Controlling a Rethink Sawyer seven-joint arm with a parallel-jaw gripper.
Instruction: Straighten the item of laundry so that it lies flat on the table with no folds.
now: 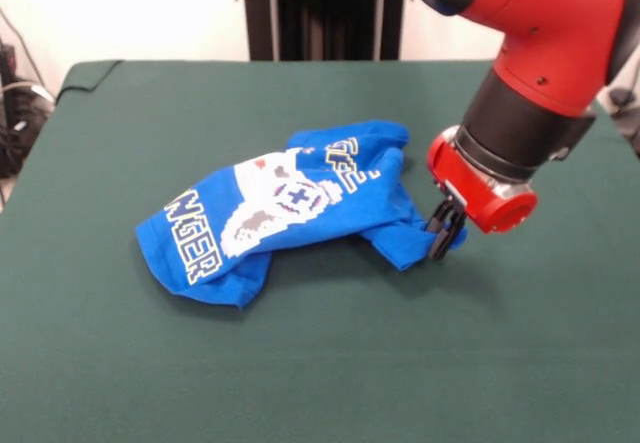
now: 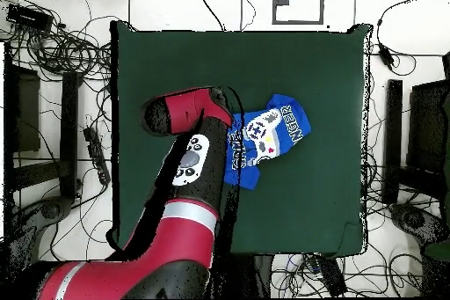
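Shirt: crumpled, frame centre, on table.
Gripper: fingers close together, pinching shirt's right corner.
Risk: thin pinch may slip; a pull could drag the whole bunch, folds intact.

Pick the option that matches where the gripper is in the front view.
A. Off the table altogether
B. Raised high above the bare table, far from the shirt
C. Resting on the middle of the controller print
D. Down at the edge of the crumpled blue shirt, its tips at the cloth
D: the gripper is down at one end of the crumpled blue T-shirt, its dark tips against a blue fold, beside the print rather than on it.
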